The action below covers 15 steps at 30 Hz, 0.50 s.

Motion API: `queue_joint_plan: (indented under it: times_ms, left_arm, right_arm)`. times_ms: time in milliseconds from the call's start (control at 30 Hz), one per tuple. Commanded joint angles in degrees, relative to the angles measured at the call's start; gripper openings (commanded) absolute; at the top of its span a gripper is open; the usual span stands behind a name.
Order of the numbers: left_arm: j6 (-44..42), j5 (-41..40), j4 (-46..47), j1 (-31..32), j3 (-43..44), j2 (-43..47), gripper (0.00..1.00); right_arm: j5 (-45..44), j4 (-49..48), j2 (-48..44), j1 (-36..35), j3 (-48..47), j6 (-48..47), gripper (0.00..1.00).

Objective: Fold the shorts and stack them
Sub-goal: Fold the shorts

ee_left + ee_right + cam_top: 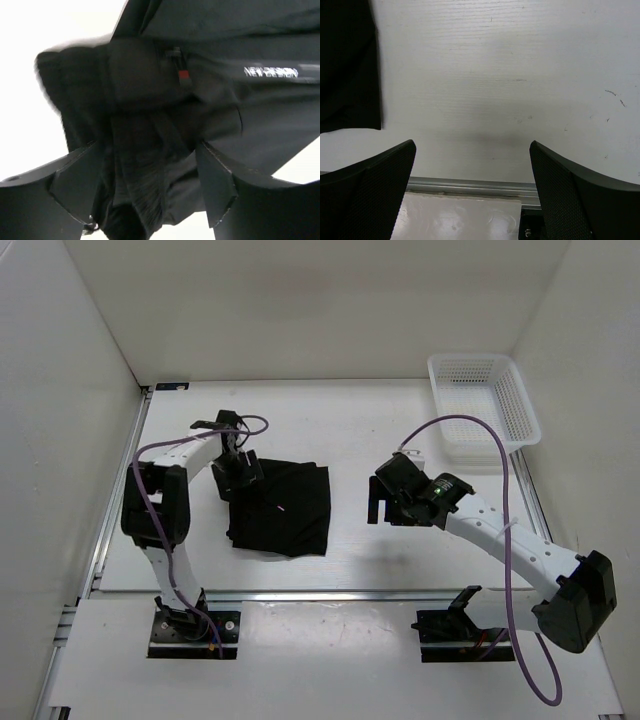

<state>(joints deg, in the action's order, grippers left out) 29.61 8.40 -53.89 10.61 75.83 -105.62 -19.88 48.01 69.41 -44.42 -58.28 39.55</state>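
Lying folded left of centre on the table (400,420), the shorts (285,505) bunched at their far-left corner between the left gripper's (238,468) spread, unclenched fingers; the right gripper (382,508) hovered released to their right.

White counter (400,440), bearing folded black shorts (290,505) left of centre and a white mesh basket (470,358) at the far right corner.

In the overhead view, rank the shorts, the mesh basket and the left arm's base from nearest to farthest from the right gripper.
1. black shorts, just to its left.
2. white mesh basket, far right corner.
3. left arm's base, near left edge.
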Motion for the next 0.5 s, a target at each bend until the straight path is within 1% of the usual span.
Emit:
queue_joint_plan:
  times_ms: [0, 33, 67, 100, 133, 167, 300, 433, 467]
  left_arm:
    - [-1.0, 2.1, 1.8, 0.0, 2.9, -0.6, 0.69]
    - [-1.0, 2.1, 1.8, 0.0, 2.9, -0.6, 0.61]
    - [-1.0, 2.1, 1.8, 0.0, 3.5, 0.1, 0.5]
    - [-1.0, 2.1, 1.8, 0.0, 4.1, 0.9, 0.34]
    - [-1.0, 0.8, 0.3, 0.0, 4.1, 2.6, 0.13]
    - [-1.0, 0.1, -0.7, 0.0, 5.1, 3.6, 0.1]
    - [-1.0, -3.7, -4.6, 0.0, 6.6, 8.4, 0.1]
    - [-2.1, -4.3, -4.5, -3.5, 4.2, 9.6, 0.1]
    - [-2.1, -2.8, -4.5, -4.4, 3.6, 7.7, 0.17]
  right_arm:
    - [0.3, -0.3, -0.2, -0.2, -2.1, -1.0, 0.99]
    - [0.3, -0.3, -0.2, -0.2, -2.1, -1.0, 0.99]
    - [0.3, 0.2, -0.8, -0.2, -2.1, -1.0, 0.99]
    - [0.3, 0.2, -0.8, -0.2, -2.1, -1.0, 0.99]
    - [-0.2, 0.2, -0.8, -0.2, -2.1, -1.0, 0.99]
    - [-0.2, 0.2, -0.8, -0.2, -2.1, -1.0, 0.99]
    - [-0.2, 0.2, -0.8, -0.2, -1.6, -1.0, 0.99]
    - [-0.2, 0.2, -0.8, -0.2, -1.0, -1.0, 0.99]
    - [-0.2, 0.2, -0.8, -0.2, -1.0, -1.0, 0.99]
